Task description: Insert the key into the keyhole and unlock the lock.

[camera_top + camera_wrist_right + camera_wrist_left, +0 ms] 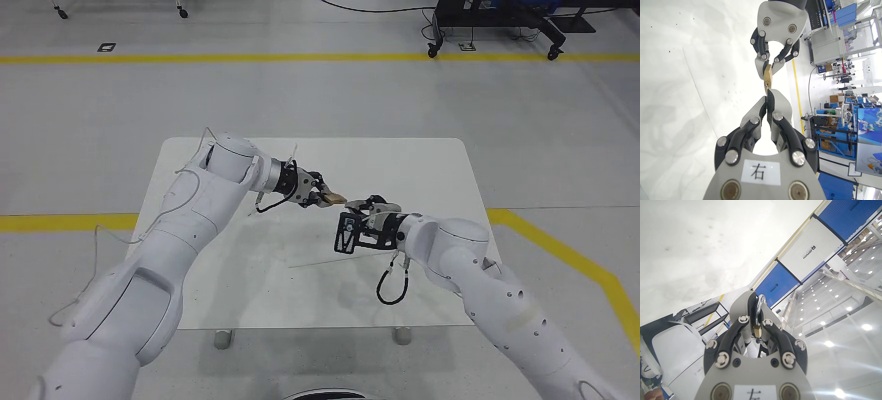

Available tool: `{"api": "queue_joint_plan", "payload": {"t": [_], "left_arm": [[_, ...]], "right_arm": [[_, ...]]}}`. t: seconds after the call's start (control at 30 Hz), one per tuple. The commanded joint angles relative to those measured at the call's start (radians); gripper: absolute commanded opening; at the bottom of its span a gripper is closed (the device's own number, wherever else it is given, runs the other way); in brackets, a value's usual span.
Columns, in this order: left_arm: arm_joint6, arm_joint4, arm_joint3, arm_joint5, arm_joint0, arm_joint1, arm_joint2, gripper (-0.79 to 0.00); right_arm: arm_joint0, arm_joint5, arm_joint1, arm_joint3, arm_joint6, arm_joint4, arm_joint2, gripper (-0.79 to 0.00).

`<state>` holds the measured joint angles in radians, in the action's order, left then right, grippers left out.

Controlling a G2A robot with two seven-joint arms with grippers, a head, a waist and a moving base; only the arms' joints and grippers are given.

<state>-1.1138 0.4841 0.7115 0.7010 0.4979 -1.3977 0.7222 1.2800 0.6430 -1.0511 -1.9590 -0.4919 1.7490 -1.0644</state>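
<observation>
Right wrist view showed the right gripper (767,97) pinched closed on the key (768,87), its tip at the keyhole (767,83) of the brass lock (768,74). Seen from above, the lock sat at that gripper's ten o'clock above the table (300,290), clamped in the left gripper (769,63). Rigid and smooth, the key likely needed a flat grip on its bow to avoid slipping when turned.

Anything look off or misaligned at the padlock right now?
Nothing stands out. The left gripper holds the brass padlock above the table, keyhole end facing the right gripper, which is shut on the key. The key's tip sits at the keyhole, roughly in line.
</observation>
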Motion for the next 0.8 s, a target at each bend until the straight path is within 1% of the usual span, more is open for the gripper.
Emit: {"api": "queue_joint_plan", "payload": {"t": [0.0,0.3,0.77], "left_arm": [[-0.002,-0.003,0.0,0.002,-0.001,0.0,-0.002,-0.785],[-0.007,-0.006,-0.005,-0.002,-0.008,-0.001,-0.01,-0.785],[-0.019,0.0,-0.022,-0.014,-0.025,-0.006,-0.043,-0.785]], "right_arm": [[0.001,-0.002,0.0,-0.001,-0.002,0.0,-0.001,-0.785],[-0.008,0.01,-0.006,0.0,-0.015,0.01,0.019,-0.785],[-0.012,0.008,-0.013,-0.007,-0.056,0.028,0.032,-0.785]]}}
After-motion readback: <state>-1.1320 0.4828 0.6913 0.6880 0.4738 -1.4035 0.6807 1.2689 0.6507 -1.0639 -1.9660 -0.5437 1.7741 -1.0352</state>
